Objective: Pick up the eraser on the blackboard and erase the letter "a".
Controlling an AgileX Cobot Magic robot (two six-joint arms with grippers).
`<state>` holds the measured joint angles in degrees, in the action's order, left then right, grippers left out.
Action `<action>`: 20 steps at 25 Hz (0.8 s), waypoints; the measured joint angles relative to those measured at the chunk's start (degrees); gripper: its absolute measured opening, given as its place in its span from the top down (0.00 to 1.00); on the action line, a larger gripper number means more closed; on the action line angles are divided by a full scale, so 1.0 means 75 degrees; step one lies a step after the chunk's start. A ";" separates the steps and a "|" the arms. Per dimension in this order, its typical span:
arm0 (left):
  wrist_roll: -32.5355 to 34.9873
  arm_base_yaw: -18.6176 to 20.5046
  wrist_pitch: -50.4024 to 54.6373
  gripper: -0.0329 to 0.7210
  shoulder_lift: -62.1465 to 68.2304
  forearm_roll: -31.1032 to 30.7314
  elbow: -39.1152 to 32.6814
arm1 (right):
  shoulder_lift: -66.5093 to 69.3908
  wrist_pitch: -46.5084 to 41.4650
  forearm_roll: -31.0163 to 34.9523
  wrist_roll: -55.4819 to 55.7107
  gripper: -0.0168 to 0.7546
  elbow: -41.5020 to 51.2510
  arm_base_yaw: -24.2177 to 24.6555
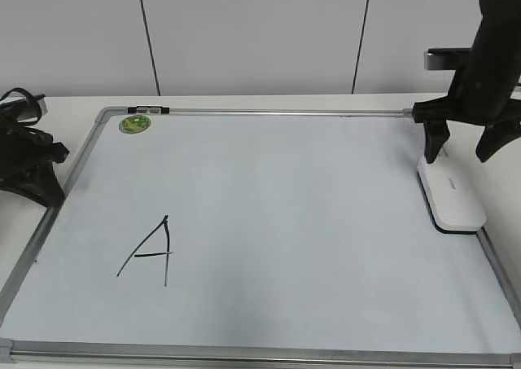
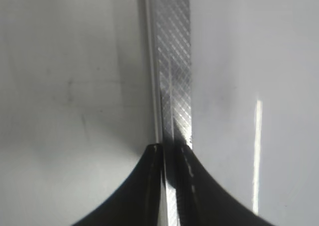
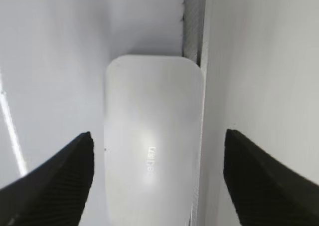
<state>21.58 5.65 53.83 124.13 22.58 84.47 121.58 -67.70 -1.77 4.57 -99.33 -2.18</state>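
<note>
The eraser (image 1: 452, 199), a flat white rounded block, lies on the right edge of the blackboard (image 1: 285, 190), against its metal frame. My right gripper (image 1: 461, 153) is open and hovers just above the eraser's far end. In the right wrist view the eraser (image 3: 152, 146) lies between the spread fingers of the right gripper (image 3: 158, 133), untouched. My left gripper (image 1: 54, 191) is shut and empty at the board's left edge; in the left wrist view the gripper (image 2: 172, 147) sits over the frame (image 2: 174, 61). No small letter "a" shows; only a large capital "A" (image 1: 151, 251) is drawn at lower left.
A round green sticker (image 1: 135, 124) sits at the board's far left corner, with a small dark clip (image 1: 149, 108) on the top frame. The white table (image 1: 496, 198) runs past the board's right edge. A panelled wall stands behind.
</note>
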 joint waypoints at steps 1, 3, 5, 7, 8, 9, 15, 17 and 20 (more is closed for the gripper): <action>0.0016 0.0000 -0.0011 0.86 0.0000 0.0000 0.0000 | 0.0000 -0.0109 -0.0013 -0.0021 0.21 -0.0156 0.0000; 0.0028 0.0000 -0.0016 0.81 0.0000 -0.0014 0.0012 | 0.0000 -0.0194 -0.0013 -0.0041 0.21 -0.0374 0.0000; 0.0033 0.0000 -0.0016 0.73 0.0016 -0.0029 0.0079 | 0.0000 -0.0212 -0.0013 -0.0059 0.21 -0.0470 0.0000; 0.0033 0.0000 0.0000 0.63 0.0061 -0.0062 0.0233 | 0.0000 -0.0249 -0.0013 -0.0064 0.21 -0.0499 0.0000; 0.0045 0.0000 0.0058 0.58 0.0074 -0.0060 0.0356 | 0.0000 -0.0261 -0.0013 -0.0083 0.21 -0.0499 0.0000; 0.0045 0.0000 0.0146 0.53 0.0090 -0.0060 0.0503 | 0.0000 -0.0261 -0.0013 -0.0101 0.21 -0.0505 0.0000; -0.0026 0.0000 0.1211 0.41 0.0090 -0.0077 0.1580 | 0.0000 -0.0261 -0.0013 -0.0271 0.21 -0.0517 0.0000; -0.0235 0.0000 0.1686 0.41 0.0090 -0.0128 0.1946 | -0.0015 -0.0261 -0.0013 -0.0287 0.21 -0.0517 0.0000; -0.0497 -0.0015 0.1974 0.40 0.0059 -0.0180 0.2365 | -0.0175 -0.0267 -0.0013 -0.0317 0.21 -0.0517 0.0000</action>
<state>17.86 5.54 68.63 124.57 21.23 102.20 120.27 -69.71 -1.86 2.20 -103.20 -2.18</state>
